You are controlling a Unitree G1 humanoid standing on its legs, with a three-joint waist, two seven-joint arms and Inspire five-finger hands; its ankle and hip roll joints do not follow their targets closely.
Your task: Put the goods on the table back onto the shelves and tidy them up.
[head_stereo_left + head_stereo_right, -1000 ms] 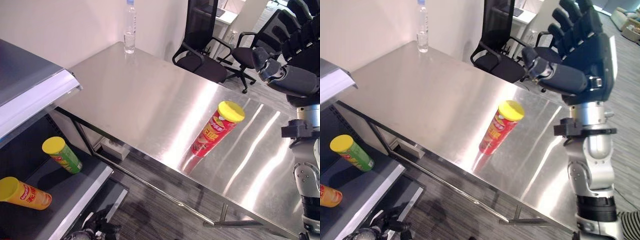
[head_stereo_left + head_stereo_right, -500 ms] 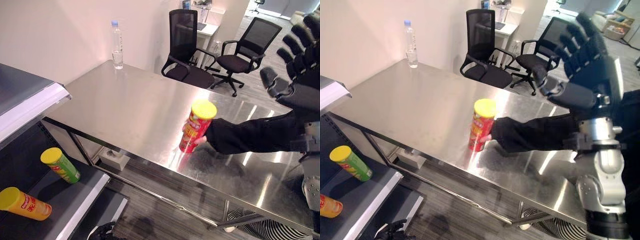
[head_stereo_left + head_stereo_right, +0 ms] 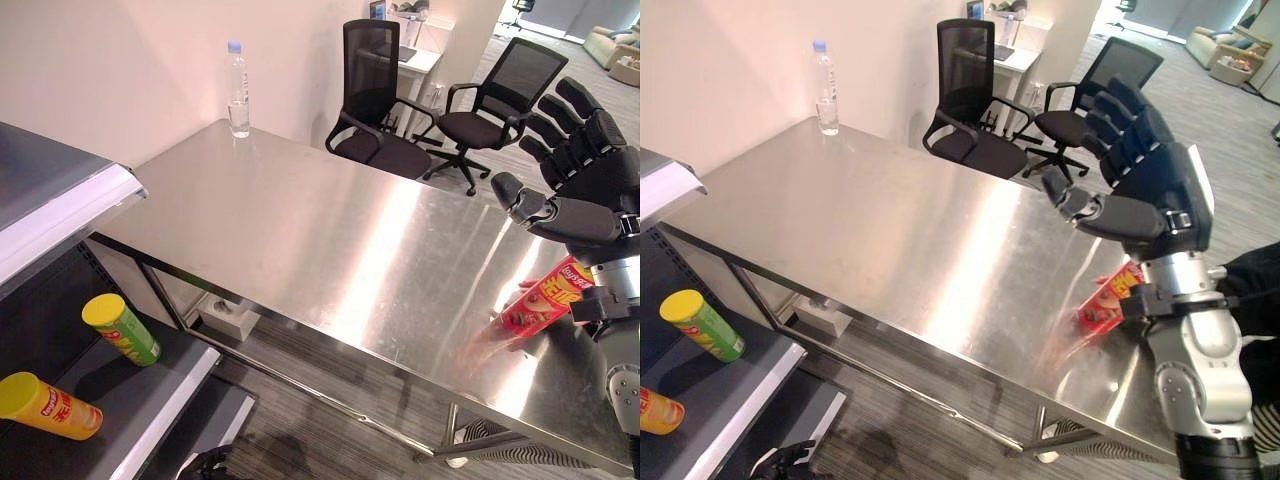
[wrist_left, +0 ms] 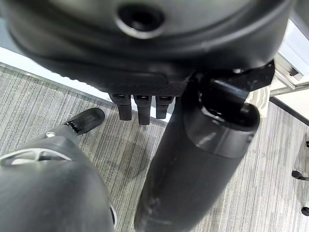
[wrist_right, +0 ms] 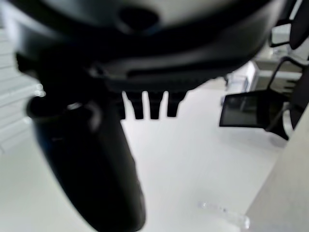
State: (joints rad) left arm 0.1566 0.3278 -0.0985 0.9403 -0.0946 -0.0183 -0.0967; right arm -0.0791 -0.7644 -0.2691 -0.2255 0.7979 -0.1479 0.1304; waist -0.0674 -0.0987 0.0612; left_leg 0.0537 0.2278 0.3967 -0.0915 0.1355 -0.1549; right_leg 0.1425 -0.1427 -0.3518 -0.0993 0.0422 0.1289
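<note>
The right hand (image 3: 1145, 185) is raised above the table (image 3: 300, 230), fingers spread and empty. Just below and behind it, the red can (image 3: 545, 300) stands upright at the table's right edge. The left hand (image 4: 145, 108) hangs relaxed, empty.

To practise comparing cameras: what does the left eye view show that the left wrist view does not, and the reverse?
Left eye view: the steel table, an upright red can near the open right hand, and a green can and an orange can on the shelf. Left wrist view: the left hand close up, fingers straight. Both: the grey striped floor.
</note>
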